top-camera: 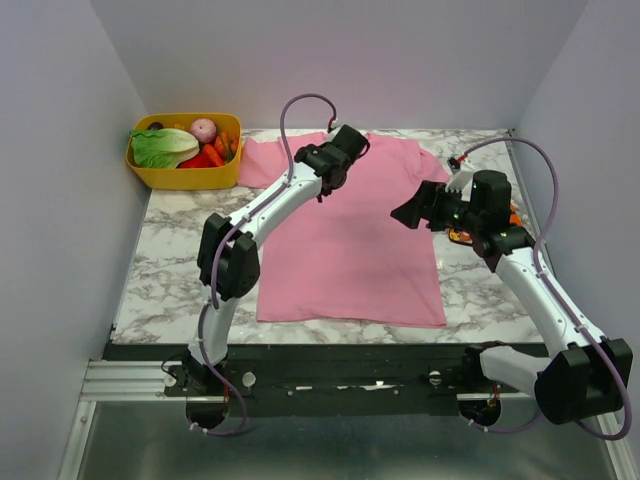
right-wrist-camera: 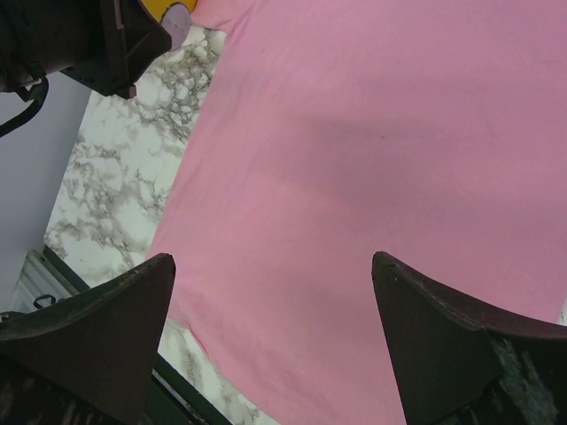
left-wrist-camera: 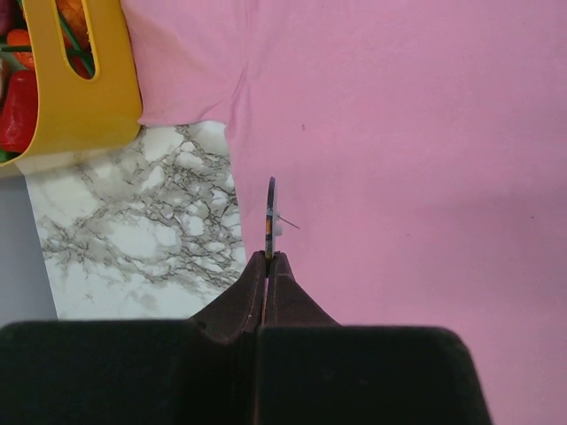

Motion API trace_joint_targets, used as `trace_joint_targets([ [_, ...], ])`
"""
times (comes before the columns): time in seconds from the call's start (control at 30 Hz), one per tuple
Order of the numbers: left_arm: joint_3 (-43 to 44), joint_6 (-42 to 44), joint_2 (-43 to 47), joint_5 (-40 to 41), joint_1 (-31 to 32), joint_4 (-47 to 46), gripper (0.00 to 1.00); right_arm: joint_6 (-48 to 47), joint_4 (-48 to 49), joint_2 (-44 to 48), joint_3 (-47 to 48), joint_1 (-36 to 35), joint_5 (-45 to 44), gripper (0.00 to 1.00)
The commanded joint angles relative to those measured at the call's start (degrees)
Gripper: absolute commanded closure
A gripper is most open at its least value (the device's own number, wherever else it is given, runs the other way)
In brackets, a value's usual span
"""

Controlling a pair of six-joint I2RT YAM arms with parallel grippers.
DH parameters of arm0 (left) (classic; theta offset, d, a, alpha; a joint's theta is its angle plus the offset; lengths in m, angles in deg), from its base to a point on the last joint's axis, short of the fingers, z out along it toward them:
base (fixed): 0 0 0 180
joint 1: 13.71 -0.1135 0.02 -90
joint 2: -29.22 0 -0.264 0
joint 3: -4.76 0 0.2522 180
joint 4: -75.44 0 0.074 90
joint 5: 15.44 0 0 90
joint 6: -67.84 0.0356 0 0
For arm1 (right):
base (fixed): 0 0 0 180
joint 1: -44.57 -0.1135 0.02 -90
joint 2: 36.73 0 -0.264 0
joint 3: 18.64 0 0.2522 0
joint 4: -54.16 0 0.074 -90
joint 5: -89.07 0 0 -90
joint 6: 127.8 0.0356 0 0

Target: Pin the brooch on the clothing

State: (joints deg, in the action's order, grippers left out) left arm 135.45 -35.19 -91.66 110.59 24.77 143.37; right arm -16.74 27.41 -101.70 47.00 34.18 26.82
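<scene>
The pink clothing [top-camera: 350, 240] lies flat on the marble table, neck towards the far side. My left gripper [left-wrist-camera: 267, 257] is shut on the brooch [left-wrist-camera: 271, 212], which I see edge-on as a thin disc with its fine pin sticking out to the right. It hangs above the clothing [left-wrist-camera: 399, 159] near the left sleeve seam. In the top view the left gripper [top-camera: 352, 140] is over the upper chest. My right gripper [top-camera: 408, 213] hovers open over the clothing's right side with nothing between its fingers [right-wrist-camera: 443, 336]; pink cloth [right-wrist-camera: 354, 133] fills its view.
A yellow basket [top-camera: 185, 178] of vegetables stands at the far left corner, next to the left sleeve. An orange object [top-camera: 462, 237] lies partly hidden under the right arm. Bare marble table [top-camera: 170, 260] shows left of the shirt. Walls enclose the table.
</scene>
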Motion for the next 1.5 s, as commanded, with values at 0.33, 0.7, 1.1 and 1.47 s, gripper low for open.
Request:
trace_joint_targets([
  [0.33,16.7,3.9,-11.2,5.2,-0.3,5.2,1.0,0.4,0.5,-1.8,-0.7,0.4,1.9,0.0],
  [0.7,22.9,9.0,-21.5,8.1,-3.1,2.9,1.0,0.6,0.5,-4.1,-0.9,0.8,-0.4,0.0],
  [1.1,27.5,21.8,-31.4,12.7,-4.1,-5.2,1.0,2.2,0.5,-11.1,1.6,2.7,0.1,0.0],
  [1.47,27.3,26.3,-34.2,10.9,-6.0,-9.7,1.0,2.1,0.5,-14.7,3.1,2.7,1.3,0.0],
])
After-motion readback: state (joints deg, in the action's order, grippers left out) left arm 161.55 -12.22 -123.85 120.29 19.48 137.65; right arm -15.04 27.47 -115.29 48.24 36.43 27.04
